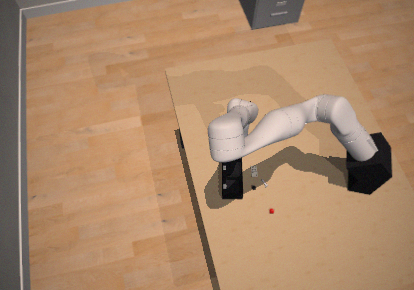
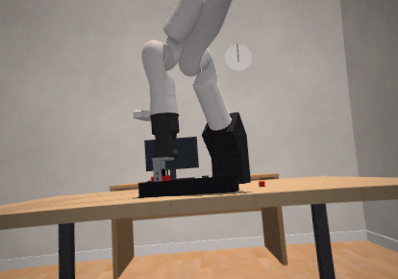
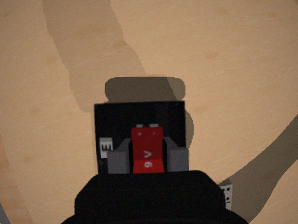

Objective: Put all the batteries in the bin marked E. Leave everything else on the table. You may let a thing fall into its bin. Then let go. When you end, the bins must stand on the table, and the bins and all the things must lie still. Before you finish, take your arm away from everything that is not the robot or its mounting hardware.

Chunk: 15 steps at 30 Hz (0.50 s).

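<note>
My gripper [image 3: 147, 149] points straight down and is shut on a red block battery [image 3: 148, 149] marked 9V. It hangs over one compartment of a black bin with a small white label on its left rim; I cannot read the letter. In the side view the gripper [image 2: 162, 172] holds the battery [image 2: 163, 178] just above the top of the low black row of bins [image 2: 187, 187]. From above, the arm hides the gripper, and the bins [image 1: 231, 179] show under the elbow near the table's left edge.
A white domino [image 1: 254, 171], a small screw [image 1: 264, 183] and a tiny black thing [image 1: 253, 187] lie just right of the bins. A small red cube [image 1: 271, 211] lies farther toward the front. The robot's black base [image 1: 370, 165] stands at the right.
</note>
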Each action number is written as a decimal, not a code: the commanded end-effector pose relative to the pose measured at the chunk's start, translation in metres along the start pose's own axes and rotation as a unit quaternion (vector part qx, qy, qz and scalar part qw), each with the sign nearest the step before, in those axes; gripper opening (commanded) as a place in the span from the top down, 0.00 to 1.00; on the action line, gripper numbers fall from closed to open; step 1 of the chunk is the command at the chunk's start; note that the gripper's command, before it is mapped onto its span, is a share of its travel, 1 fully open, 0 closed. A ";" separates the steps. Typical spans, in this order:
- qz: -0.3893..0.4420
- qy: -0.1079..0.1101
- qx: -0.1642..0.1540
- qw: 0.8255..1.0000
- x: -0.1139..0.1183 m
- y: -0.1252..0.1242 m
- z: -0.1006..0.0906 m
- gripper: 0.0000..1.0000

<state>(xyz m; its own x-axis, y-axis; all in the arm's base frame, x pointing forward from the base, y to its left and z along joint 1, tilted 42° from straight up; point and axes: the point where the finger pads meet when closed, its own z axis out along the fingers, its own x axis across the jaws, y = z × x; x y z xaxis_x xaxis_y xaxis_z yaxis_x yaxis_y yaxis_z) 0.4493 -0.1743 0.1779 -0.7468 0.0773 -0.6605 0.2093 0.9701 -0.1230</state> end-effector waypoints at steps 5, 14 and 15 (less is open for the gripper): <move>0.001 0.002 0.004 1.000 0.002 -0.005 0.013 0.50; 0.001 0.002 0.004 1.000 0.003 -0.006 0.020 0.50; 0.001 0.002 0.004 1.000 0.003 -0.006 0.020 0.50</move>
<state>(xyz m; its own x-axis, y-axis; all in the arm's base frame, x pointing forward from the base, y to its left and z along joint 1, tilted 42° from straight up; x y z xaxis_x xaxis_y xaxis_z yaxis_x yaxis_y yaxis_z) 0.4592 -0.1823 0.1624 -0.7491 0.0777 -0.6579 0.2120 0.9690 -0.1269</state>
